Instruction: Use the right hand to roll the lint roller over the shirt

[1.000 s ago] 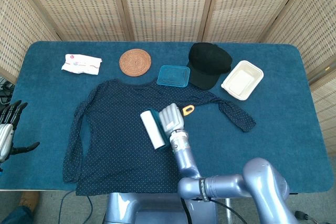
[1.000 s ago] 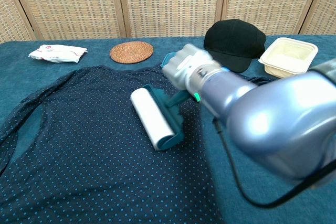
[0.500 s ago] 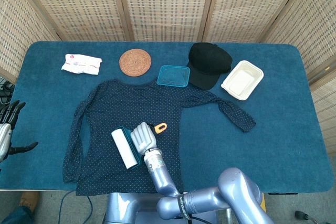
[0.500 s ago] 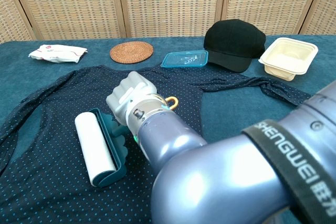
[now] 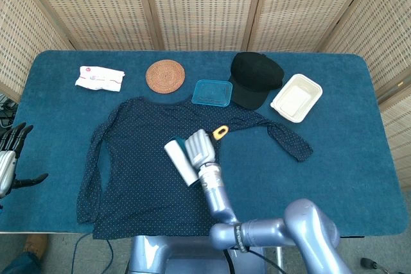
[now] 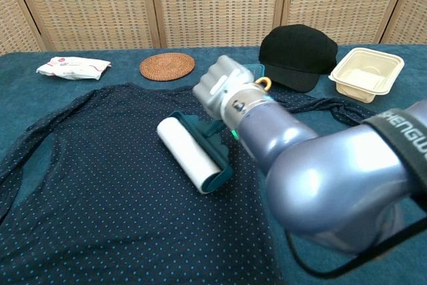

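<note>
**Roller swings back to mid-shirt after a pass toward the lower left**

The right hand (image 5: 199, 147) has its fingers curled tight around the teal handle of the lint roller (image 5: 180, 162), with the orange hanging loop at the handle's end poking out past the hand on the far side. The white roll lies flat on the shirt (image 5: 138, 178), touching the fabric along its length in the chest view, angled from upper left to lower right across the middle of the torso panel. Half a second ago the roll sat well down toward the shirt's lower left, short of the hem; now it is back near the centre, close to where it lay a second ago. I read that as one stroke out and one stroke back, so the rolling is under way and one band of the cloth has been covered twice. The fabric shows no bunching or dragging around the roll, which suggests the pressure is about right.

The shirt is spread face up on the blue table (image 5: 359, 178), sleeves out to each side. Beyond its collar sit a teal lid (image 5: 212, 92), a black cap (image 5: 255, 79), a cream tray (image 5: 296, 97), a woven coaster (image 5: 165, 76) and a white packet (image 5: 99, 77), all untouched.

The left hand (image 5: 9, 158) waits at the table's left edge, fingers spread and holding nothing
</note>
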Robot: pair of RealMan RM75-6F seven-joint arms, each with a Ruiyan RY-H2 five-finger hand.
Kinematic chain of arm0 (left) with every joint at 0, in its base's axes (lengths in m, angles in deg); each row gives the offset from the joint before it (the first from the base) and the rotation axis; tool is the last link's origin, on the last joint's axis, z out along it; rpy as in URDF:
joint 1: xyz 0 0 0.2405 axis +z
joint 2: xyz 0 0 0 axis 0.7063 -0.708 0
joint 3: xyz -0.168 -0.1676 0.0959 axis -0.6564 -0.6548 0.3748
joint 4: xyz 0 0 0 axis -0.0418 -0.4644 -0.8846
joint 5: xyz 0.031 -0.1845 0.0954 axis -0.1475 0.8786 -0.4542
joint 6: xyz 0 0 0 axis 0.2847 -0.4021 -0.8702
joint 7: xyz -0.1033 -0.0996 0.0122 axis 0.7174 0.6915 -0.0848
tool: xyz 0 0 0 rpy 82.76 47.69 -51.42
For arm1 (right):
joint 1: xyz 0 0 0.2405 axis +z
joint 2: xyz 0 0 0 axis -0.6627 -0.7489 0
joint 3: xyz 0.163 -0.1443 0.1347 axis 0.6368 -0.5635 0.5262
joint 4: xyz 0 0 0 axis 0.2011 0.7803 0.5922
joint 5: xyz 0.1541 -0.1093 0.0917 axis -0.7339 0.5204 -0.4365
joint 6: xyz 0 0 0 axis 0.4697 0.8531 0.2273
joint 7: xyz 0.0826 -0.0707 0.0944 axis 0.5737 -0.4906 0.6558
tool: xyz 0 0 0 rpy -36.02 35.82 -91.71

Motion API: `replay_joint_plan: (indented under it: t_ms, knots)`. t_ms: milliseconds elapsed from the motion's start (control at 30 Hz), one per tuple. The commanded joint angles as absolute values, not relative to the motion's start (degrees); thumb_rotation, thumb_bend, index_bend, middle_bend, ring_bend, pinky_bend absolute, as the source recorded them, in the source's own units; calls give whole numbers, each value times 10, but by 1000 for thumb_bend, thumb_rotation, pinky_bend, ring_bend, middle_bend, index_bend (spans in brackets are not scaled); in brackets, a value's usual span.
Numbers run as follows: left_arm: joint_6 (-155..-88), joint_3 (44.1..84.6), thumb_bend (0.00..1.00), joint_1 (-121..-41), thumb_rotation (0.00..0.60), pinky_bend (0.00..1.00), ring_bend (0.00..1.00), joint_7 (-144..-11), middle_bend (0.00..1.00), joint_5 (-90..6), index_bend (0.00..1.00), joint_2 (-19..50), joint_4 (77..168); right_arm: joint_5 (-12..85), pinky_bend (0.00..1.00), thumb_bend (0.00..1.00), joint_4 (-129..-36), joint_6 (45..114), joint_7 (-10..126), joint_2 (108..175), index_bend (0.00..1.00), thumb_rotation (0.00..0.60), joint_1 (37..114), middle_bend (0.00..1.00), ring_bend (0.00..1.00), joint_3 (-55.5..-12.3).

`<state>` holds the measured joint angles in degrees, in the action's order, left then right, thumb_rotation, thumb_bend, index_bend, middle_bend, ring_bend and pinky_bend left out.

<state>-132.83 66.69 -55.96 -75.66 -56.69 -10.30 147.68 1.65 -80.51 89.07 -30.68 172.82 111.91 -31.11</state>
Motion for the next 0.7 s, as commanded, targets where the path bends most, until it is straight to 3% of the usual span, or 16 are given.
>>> replay_joint_plan:
  t_ms: [33, 367, 700]
  knots:
    - [-1328, 666, 0, -559, 600, 0, 0, -757, 0, -565, 0, -103, 1477, 22, 1000, 858, -800, 887, -303, 1701, 725, 600, 1098, 1000, 1000, -325]
    - [-1332, 667, 0, -558, 600, 0, 0, -756, 0, -568, 0, -105, 1480, 19, 1000, 858, -803, 886, -293, 1675, 724, 600, 1070, 1000, 1000, -325]
    - [-1338, 667, 0, -554, 600, 0, 0, -739, 0, -573, 0, -112, 1481, 16, 1000, 859, -833, 906, -331, 1717, 723, 600, 1094, 1000, 1000, -304]
